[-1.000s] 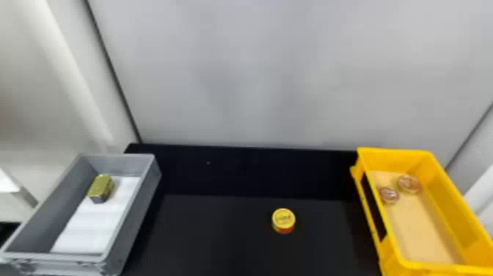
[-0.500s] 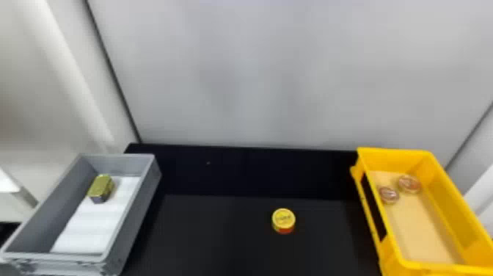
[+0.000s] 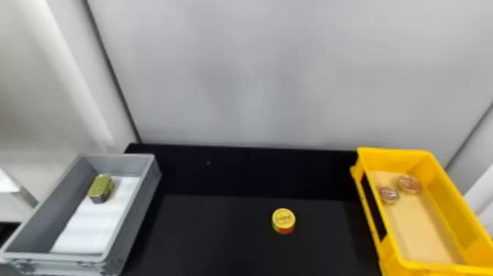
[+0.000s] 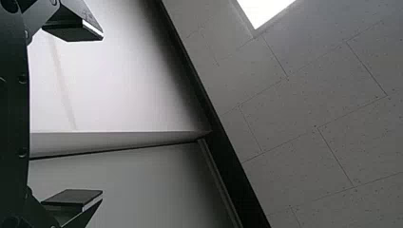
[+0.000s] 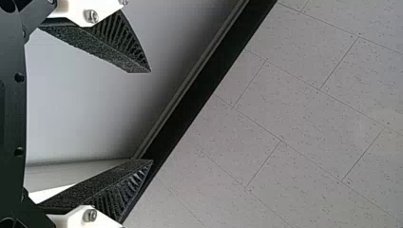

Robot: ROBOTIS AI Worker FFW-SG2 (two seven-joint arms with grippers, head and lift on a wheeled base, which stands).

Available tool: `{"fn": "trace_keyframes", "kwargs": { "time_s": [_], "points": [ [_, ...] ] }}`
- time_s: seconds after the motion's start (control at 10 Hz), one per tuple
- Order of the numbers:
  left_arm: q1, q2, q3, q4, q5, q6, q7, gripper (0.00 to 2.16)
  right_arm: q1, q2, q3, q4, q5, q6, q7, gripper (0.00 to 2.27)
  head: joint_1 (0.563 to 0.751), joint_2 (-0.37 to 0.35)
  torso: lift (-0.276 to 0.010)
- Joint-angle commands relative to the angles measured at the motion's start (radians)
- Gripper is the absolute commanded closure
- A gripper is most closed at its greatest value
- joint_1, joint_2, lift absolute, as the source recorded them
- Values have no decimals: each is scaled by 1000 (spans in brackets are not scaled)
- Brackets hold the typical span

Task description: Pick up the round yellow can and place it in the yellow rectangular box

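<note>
Left fingers [image 4: 73, 31], right fingers [image 5: 107, 51] spread, likely ceiling [image 4: 304, 104] in wrist views, yellow can [image 3: 283, 220] in head view

Red marks the lower side of a round yellow can [image 3: 283, 220] on a black tabletop [image 3: 220, 242]; left of the can, a grey rectangular plastic box [image 3: 136, 220] has a white lining [image 3: 91, 225]; right, a yellow rectangular plastic box [image 3: 445, 202] shows a tan floor [image 3: 422, 227].

From my head I look forward and down over the black table [image 3: 220, 238] to the far wall [image 3: 275, 73]. My wrist cameras look close past the left gripper [image 4: 102, 115] and right gripper [image 5: 151, 117], upward; both take in tiled ceiling [image 4: 323, 104], whether the same stretch I cannot tell.
</note>
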Motion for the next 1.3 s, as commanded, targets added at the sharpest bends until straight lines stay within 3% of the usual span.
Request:
{"fn": "trace_keyframes", "kwargs": {
  "time_s": [0.0, 0.2, 0.4, 0.7, 0.8, 1.0, 1.2],
  "points": [
    [0, -1, 0, -1, 0, 3, 0, 110, 0, -2, 6, 0, -15, 30, 2, 113, 663, 54, -10],
    [4, -1, 2, -1, 0, 3, 1, 110, 4, -2, 11, 1, -97, 128, 2, 113, 663, 54, -10],
    [4, -4, -1, -1, 0, 3, 1, 111, 12, 6, 11, 14, -279, 367, -23, 113, 663, 54, -10],
    [4, -5, -5, -1, 0, 4, 1, 110, 46, 44, 35, 79, -397, 548, -14, 113, 663, 54, -10],
    [4, -8, -6, -1, 0, 4, 1, 110, 46, 89, 21, 101, -405, 664, 49, 114, 663, 54, -10],
    [1, -10, -14, -1, 0, 7, 1, 110, 52, 176, 5, 156, -312, 862, 281, 114, 663, 54, -10],
    [-3, -16, -20, 1, 2, 9, 1, 110, 90, 190, 61, 221, -305, 898, 399, 114, 663, 54, -10]
  ]
}}
